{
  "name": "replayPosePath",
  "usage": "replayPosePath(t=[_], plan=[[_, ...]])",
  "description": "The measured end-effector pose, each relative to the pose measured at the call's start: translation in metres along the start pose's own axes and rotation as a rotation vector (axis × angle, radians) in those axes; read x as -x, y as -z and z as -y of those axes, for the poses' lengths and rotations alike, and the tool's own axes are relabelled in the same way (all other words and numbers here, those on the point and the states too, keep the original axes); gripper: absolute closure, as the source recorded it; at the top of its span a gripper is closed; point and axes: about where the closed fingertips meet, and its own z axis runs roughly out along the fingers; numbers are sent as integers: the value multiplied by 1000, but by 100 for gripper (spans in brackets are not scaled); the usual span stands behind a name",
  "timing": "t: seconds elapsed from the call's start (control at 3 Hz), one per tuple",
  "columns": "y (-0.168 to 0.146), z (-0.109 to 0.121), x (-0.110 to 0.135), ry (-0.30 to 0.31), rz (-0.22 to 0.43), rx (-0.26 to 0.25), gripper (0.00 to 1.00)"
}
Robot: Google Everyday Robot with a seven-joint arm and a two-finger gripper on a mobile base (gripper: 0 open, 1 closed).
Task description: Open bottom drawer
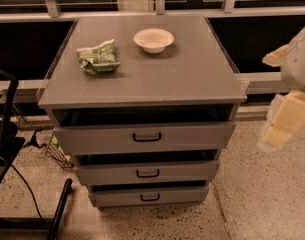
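Item: grey flat-fronted bottom drawer (150,196), lowest of the cabinet's three, interior hidden from me. Grey tabletop (192,79): white round bowl (153,39), crumpled green packet (98,57). Pale gripper (284,124) beside the cabinet's right; grip state: open.

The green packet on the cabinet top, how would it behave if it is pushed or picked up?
The green packet looks crumpled, so it is probably light and floppy, and would likely slide rather than roll. Its creased film may crush under a grip. The gripper hangs at the right, beside the cabinet, apart from the packet.
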Motion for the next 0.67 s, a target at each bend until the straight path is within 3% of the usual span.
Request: replayPosePath(t=[0.33, 0.67], plan=[[-36, -14, -8, -31, 32, -18, 0], [-96, -31, -23, -49, 59, 1, 0]])
